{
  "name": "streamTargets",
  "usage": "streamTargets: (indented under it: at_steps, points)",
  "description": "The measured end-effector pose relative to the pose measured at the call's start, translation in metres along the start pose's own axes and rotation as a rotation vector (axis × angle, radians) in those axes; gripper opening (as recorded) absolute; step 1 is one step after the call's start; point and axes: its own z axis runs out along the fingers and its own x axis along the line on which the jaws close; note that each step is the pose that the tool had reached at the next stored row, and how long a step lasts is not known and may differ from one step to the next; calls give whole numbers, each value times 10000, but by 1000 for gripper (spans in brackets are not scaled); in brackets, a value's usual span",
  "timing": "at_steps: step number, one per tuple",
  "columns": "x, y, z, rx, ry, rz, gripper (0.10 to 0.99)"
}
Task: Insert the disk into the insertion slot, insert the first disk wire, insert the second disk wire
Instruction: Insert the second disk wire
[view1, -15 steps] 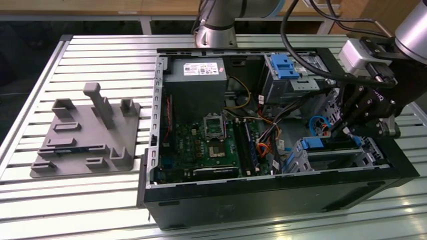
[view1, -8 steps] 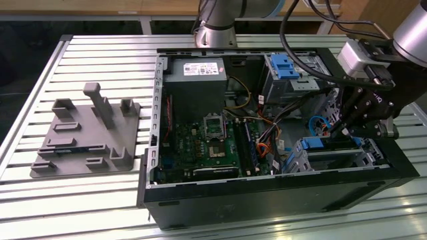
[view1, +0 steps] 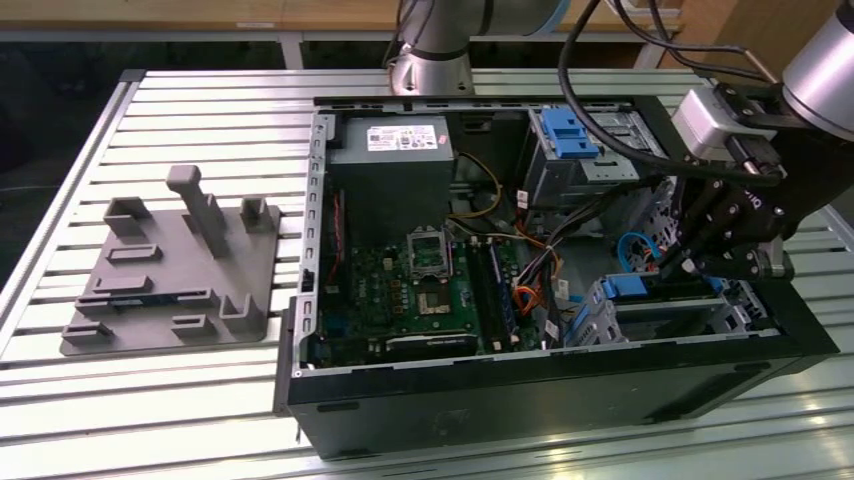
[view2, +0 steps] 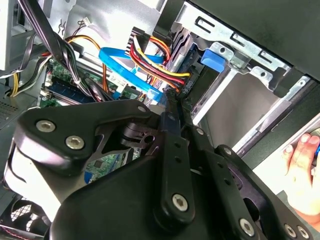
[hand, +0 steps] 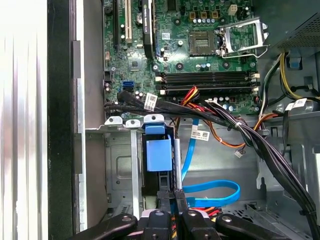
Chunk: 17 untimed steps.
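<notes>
Claw (view1: 678, 268) lowered into the open case (view1: 561, 400) at the exterior view's right, tips over the mouth of the slot (view1: 694, 312); fingers (hand: 164, 202) drawn narrow, almost meeting; whether anything is pinched between them cannot be told. Disk (hand: 157, 155) seated in the slot (hand: 117, 170), its blue carrier showing at the opening, just beyond the claw (hand: 172, 197). In the second wrist view the claw (view2: 172, 100) ends beside a black plug (view2: 183, 87) fed by red and yellow wires (view2: 160, 70); blue cable (view2: 125, 67) running close by; blue tab of the disk (view2: 212, 57) against the slot's metal frame (view2: 250, 55); a hand (view2: 302, 165) outside the case. Motherboard (view1: 427, 290) on the case floor; grey fixture (view1: 174, 270) on the slatted table (view1: 200, 100), well apart from the case.
</notes>
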Motion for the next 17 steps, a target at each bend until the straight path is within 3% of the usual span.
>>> streamTargets:
  at_steps: [17]
  points:
    - [40,-8,31,-1,-11,-1,157]
